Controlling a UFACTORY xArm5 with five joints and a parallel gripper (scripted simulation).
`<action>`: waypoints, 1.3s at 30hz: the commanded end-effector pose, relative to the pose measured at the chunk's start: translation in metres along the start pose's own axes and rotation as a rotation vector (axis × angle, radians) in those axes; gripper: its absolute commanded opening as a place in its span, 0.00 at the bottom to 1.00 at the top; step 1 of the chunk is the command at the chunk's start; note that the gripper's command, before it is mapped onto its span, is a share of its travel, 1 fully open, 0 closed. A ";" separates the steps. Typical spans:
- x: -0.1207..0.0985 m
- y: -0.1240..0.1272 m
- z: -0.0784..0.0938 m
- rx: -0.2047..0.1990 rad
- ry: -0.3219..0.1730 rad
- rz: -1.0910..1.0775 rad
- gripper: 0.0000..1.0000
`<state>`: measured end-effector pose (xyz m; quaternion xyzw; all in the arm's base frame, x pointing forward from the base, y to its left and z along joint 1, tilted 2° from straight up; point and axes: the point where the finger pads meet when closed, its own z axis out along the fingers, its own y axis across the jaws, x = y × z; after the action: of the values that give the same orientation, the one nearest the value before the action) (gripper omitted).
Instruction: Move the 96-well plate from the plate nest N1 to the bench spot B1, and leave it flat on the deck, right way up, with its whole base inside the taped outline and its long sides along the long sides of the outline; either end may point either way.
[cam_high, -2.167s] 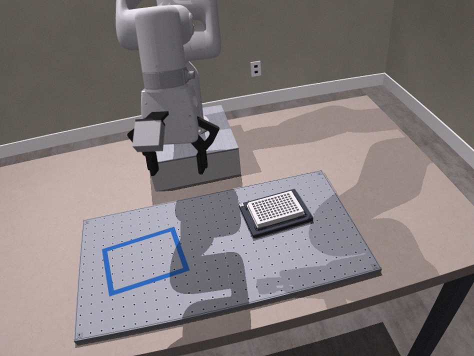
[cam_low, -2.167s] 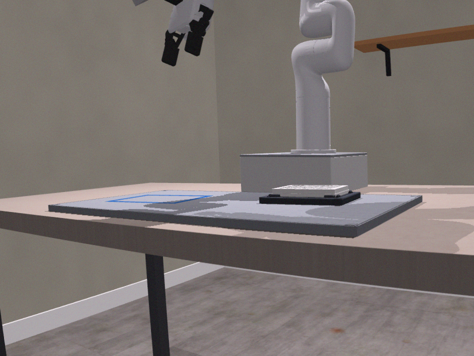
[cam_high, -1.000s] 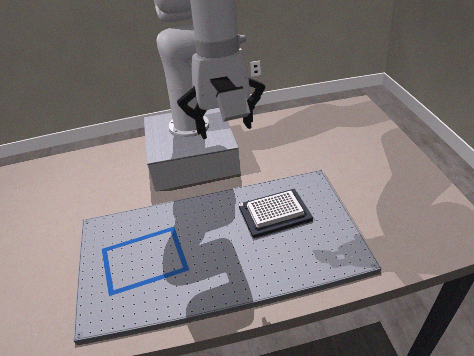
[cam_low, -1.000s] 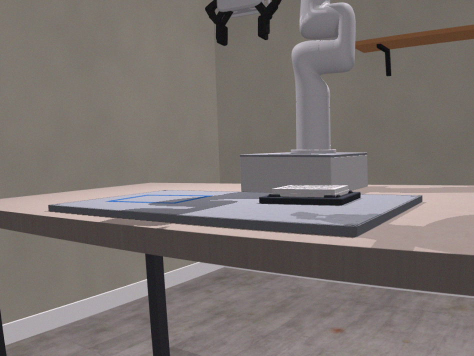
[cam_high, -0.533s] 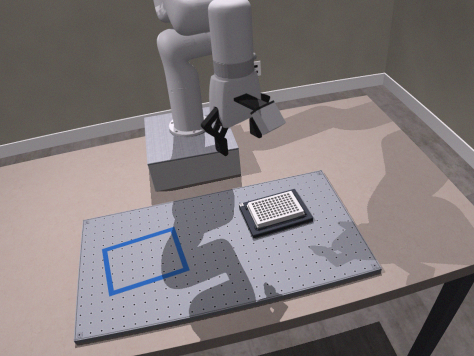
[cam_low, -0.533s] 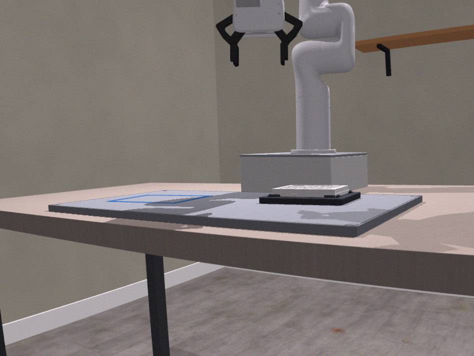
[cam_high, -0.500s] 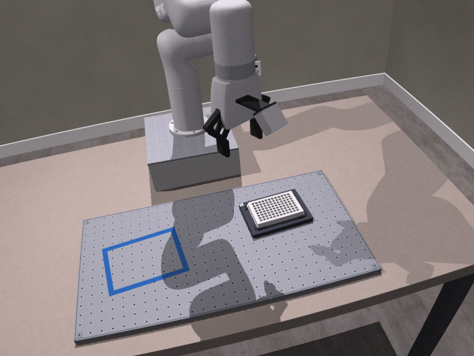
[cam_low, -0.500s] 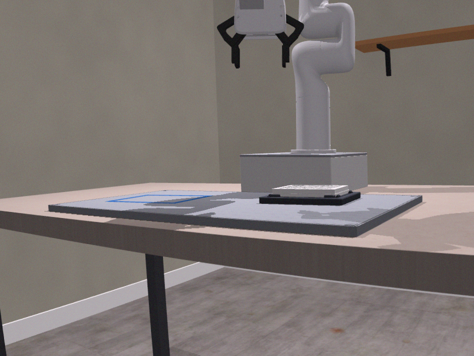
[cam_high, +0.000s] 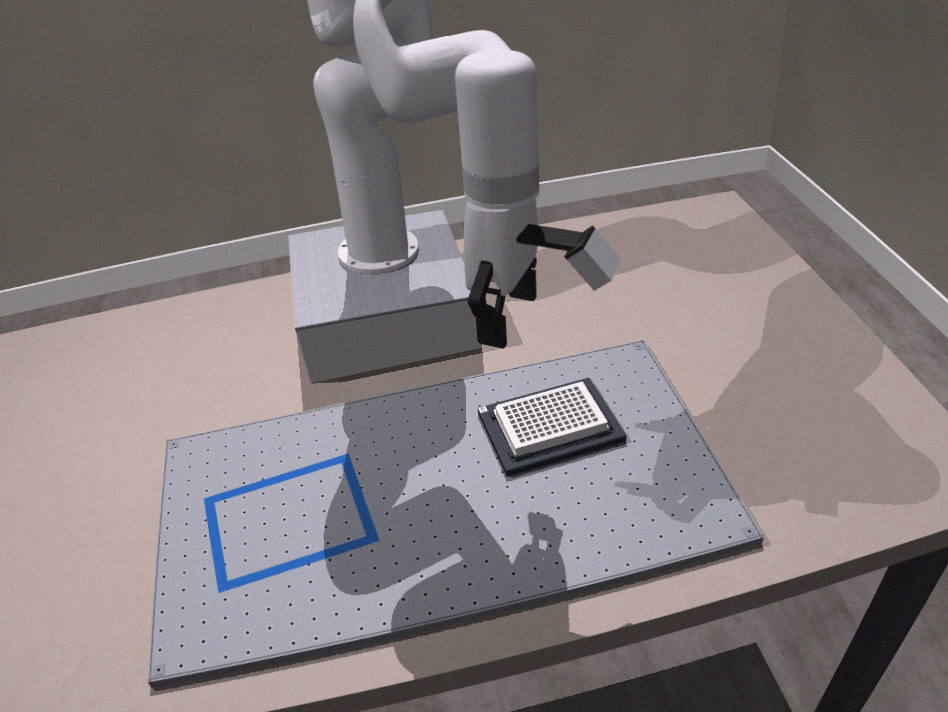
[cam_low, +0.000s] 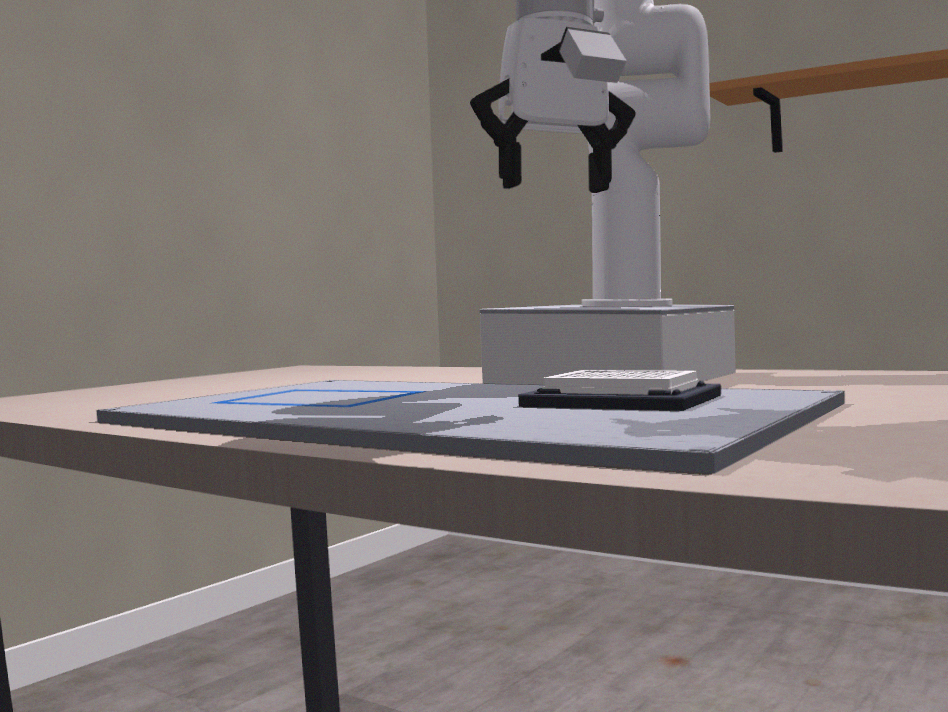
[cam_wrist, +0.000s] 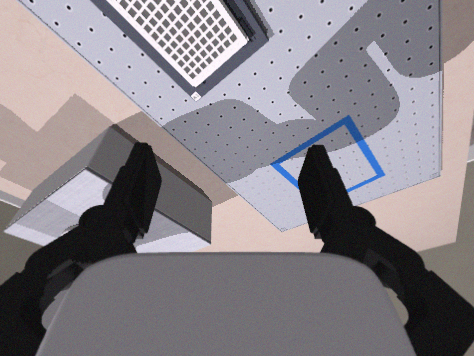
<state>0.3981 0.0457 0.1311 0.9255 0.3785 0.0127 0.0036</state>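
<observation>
A white xArm is holding its black gripper (cam_low: 550, 164) high above the table, fingers spread fully wide with nothing between them. The step in hand appears to be the approach to the pickup.

The white 96-well plate (cam_high: 551, 416) is sitting flat and right way up in the dark plate nest (cam_high: 611, 446), on the right part of a grey perforated deck (cam_high: 429, 582). The blue taped outline (cam_high: 220, 565) is lying well apart from it, on the left part of the deck, with nothing standing inside it.

In the top view, the gripper is hanging just beside the arm's grey pedestal (cam_high: 348, 344), behind the deck's rear edge and not yet over the plate.

Next, the gripper would likely need to travel forward until it is centred over the plate, line its fingers up on two opposite sides, then descend.

The wrist view is cutting off most of the plate and nest at its top edge. The arm's upper joints are running out of frame, and the nest's corner details are too small to make out.
</observation>
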 end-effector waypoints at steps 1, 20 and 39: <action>0.009 -0.010 0.022 -0.002 0.004 -0.177 1.00; 0.027 -0.043 0.087 0.011 -0.005 -0.677 1.00; 0.032 -0.051 0.102 0.012 -0.005 -0.702 1.00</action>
<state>0.3866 0.1039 0.0282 0.7391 0.6735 0.0051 0.0027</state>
